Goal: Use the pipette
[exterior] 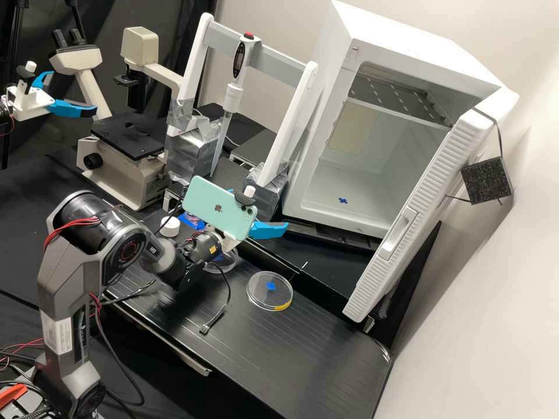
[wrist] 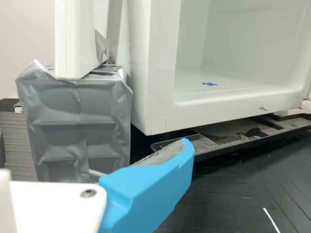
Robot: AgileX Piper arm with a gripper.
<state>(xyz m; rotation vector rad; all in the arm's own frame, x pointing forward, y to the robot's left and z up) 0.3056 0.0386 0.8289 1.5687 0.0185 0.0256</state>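
Observation:
In the high view the gripper (exterior: 267,229) is low over the bench, before the stand's right foot, below and to the right of the pipette. A phone on the arm hides part of it. The white pipette (exterior: 234,96), with a dark display and red button, hangs upright from the grey crossbar of the white stand (exterior: 293,125), its clear tube pointing down. The gripper (wrist: 156,177) is open in the wrist view: one blue finger's grey pad faces nothing, with the silver-taped stand foot (wrist: 80,124) behind it.
A lidded dish (exterior: 269,292) lies on the black bench (exterior: 279,361); another dish (exterior: 226,266) and a white-capped container (exterior: 170,226) are near the wrist. The white incubator (exterior: 323,192) stands open at the right, its door (exterior: 419,215) swung forward. A microscope (exterior: 119,163) stands at the left.

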